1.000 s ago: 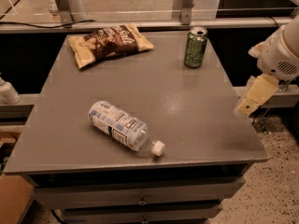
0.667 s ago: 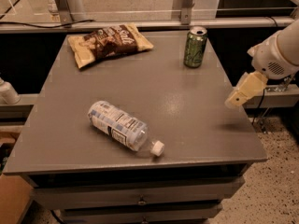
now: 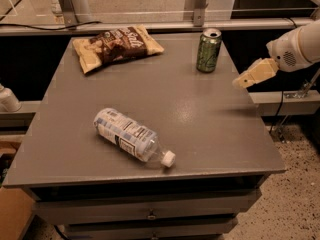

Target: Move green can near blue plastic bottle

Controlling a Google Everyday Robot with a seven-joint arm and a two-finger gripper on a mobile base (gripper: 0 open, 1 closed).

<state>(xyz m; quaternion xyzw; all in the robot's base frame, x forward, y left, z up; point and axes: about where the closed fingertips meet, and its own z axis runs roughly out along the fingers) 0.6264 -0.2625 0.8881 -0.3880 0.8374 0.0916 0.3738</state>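
1 green can (image 3: 208, 51) | 1 blue plastic bottle (image 3: 127, 134) | gripper (image 3: 241, 81) at right, state unclear

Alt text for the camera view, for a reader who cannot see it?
The gripper hovers at the right edge of the grey table, apart from the upright green can at back right. The blue plastic bottle lies on its side near the front; a snack bag lies back left.

The green can (image 3: 208, 50) stands upright far-right on the counter (image 3: 210, 129), the blue plastic bottle (image 3: 131, 135) lies sideways near-centre, well apart, and the pincer (image 3: 243, 80) hangs right of the can.
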